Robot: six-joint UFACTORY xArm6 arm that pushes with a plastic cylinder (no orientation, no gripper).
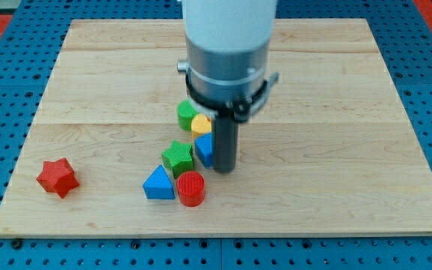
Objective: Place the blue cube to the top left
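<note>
Touching blue cube on its right side with my tip, no fingers here. Sitting beside ridged green star on smooth wooden board.

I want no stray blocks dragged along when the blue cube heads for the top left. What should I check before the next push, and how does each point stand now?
1. My tip is at the blue cube: ok, it sits against the cube's right side in the view.
2. Tip on the side opposite the goal: partly ok, it is to the right, but not below.
3. Path up and left free: not ok, the yellow block and the green block lie just above the cube.
4. The green star apart from the cube: not ok, it sits close at the cube's left.
5. Top left of the board free: ok.
</note>
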